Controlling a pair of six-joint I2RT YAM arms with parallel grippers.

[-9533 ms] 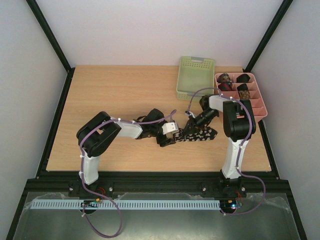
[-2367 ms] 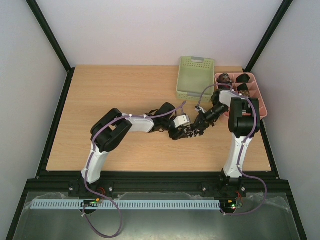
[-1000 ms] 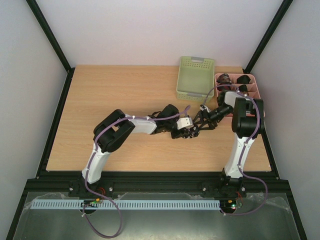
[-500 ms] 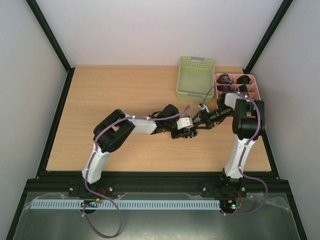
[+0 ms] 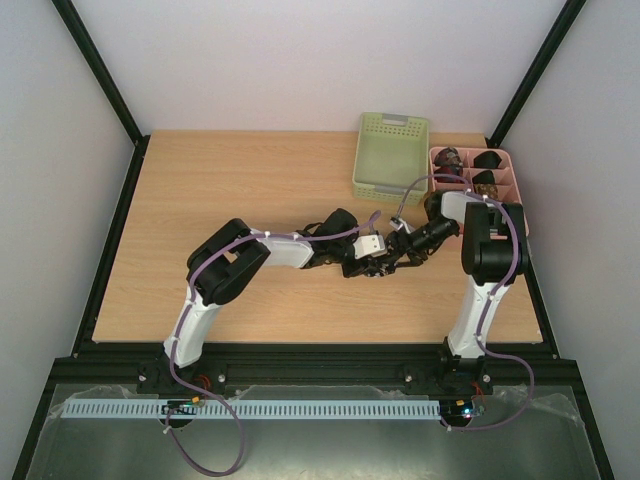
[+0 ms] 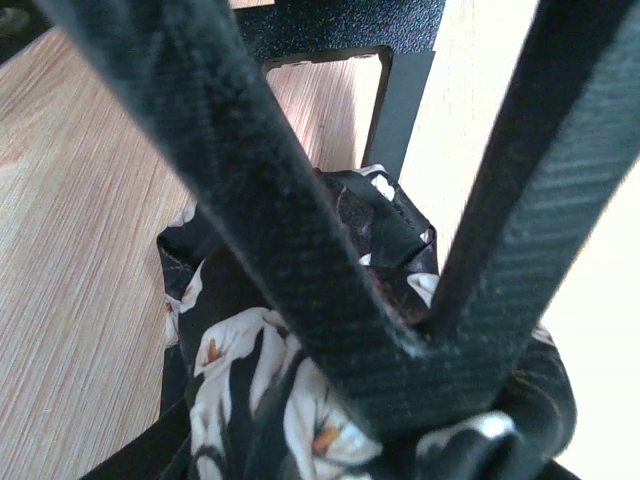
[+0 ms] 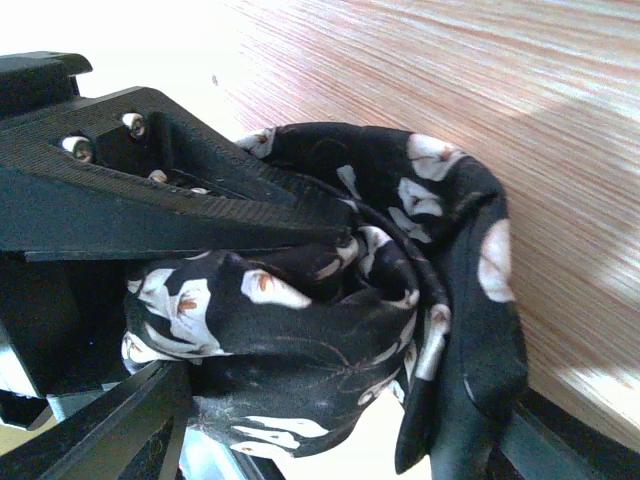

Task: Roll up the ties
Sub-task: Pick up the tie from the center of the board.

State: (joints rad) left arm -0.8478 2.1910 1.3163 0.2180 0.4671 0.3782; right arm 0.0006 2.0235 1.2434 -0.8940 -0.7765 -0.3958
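Top external: the rolled tie (image 5: 385, 265) was clamped in the left hand (image 5: 376, 263), right of frame centre. The right hand (image 5: 399, 254) was set astride it from the right, fingers apart, grip unclear.

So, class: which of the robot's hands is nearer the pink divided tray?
Right. The right hand straddles the rolled tie a little left of the pink tray; the left hand grips that tie from the left, farther from the tray.
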